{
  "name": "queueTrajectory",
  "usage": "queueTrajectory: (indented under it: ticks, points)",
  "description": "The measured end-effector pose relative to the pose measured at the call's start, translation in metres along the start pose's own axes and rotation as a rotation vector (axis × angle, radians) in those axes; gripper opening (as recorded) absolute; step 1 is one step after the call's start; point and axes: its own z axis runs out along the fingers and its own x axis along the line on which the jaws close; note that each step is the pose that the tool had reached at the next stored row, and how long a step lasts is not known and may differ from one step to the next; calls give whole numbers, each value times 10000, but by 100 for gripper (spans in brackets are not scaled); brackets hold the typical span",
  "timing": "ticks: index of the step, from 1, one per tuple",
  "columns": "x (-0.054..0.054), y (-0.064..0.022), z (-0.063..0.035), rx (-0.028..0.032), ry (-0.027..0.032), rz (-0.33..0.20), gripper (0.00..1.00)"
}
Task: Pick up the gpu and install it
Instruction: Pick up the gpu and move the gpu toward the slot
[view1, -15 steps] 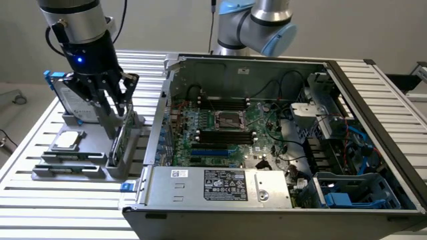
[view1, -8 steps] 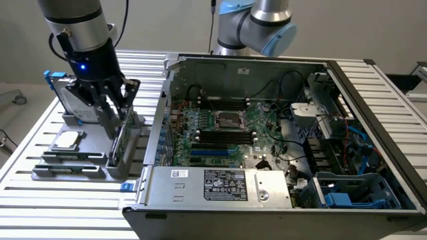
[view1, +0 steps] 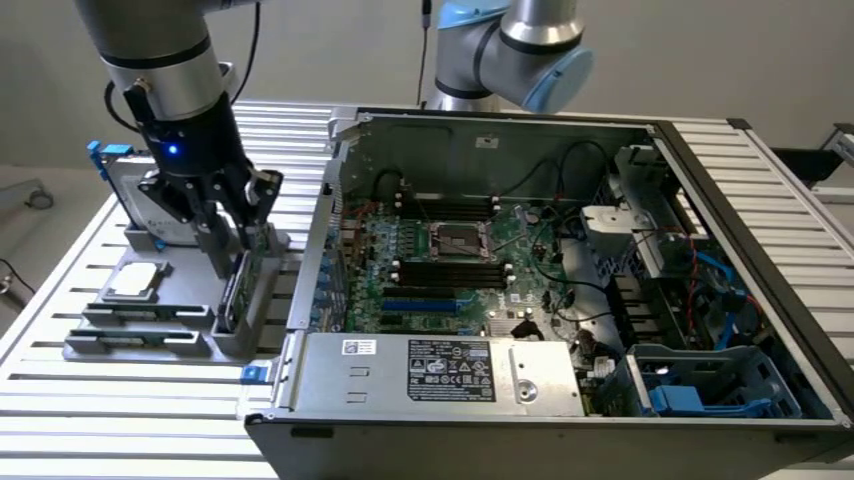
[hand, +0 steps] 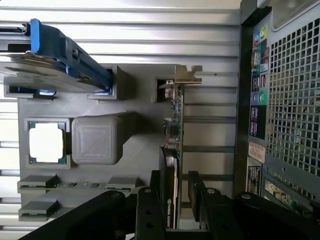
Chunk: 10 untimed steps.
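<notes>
The end effector (view1: 234, 248) (hand: 175, 176) is released, its two black fingers (hand: 150, 205) spread and lowered on either side of the gpu (view1: 231, 292) (hand: 175, 125). In the wrist view a sliver of gap seems to remain between one finger and the card, so the pads probably do not press on it, though the angle makes this hard to judge.

The gpu stands on its long edge in a slot of the grey holder (view1: 174, 310) (hand: 135, 100), its glossy black shroud facing one finger and its green circuit board the other. Its silver end bracket (hand: 182, 75) sits at the end of the card away from the fingers.

In the same holder, a square processor chip (view1: 138, 282) (hand: 46, 142) lies flat in its own recess, next to a raised grey block (hand: 96, 140). A silver hard drive with a blue frame (view1: 123, 185) (hand: 55, 60) leans tilted at the holder's far end.

The holder rests on a slatted metal surface (view1: 80, 400) (hand: 125, 30). Just beside it, toward the exterior view's right, lies the open computer case (view1: 747, 300) (hand: 290, 100), with its green motherboard (view1: 441, 260) exposed and a silver power supply (view1: 427, 370) along the near edge. The gpu is outside the case.
</notes>
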Motion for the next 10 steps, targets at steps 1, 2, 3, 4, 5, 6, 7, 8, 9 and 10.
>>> queueTrajectory:
  ticks: [1, 2, 3, 4, 5, 6, 7, 8, 9, 10]
  points:
    - [0, 0, 18, 0, 0, -9, 36]
    - [0, -1, 37, -1, -1, -18, 36]
    - [0, -1, 55, -1, -1, -27, 36]
    - [1, -1, 73, 0, 0, -35, 36]
    - [1, -2, 90, 1, 1, -44, 36]
    - [1, -2, 108, 0, 1, -54, 36]
    - [1, -3, 127, 0, 1, -63, 36]
    - [1, -3, 146, 0, 1, -73, 36]
    - [2, -4, 164, 0, 1, -82, 36]
    - [2, -4, 182, 0, 1, -91, 36]
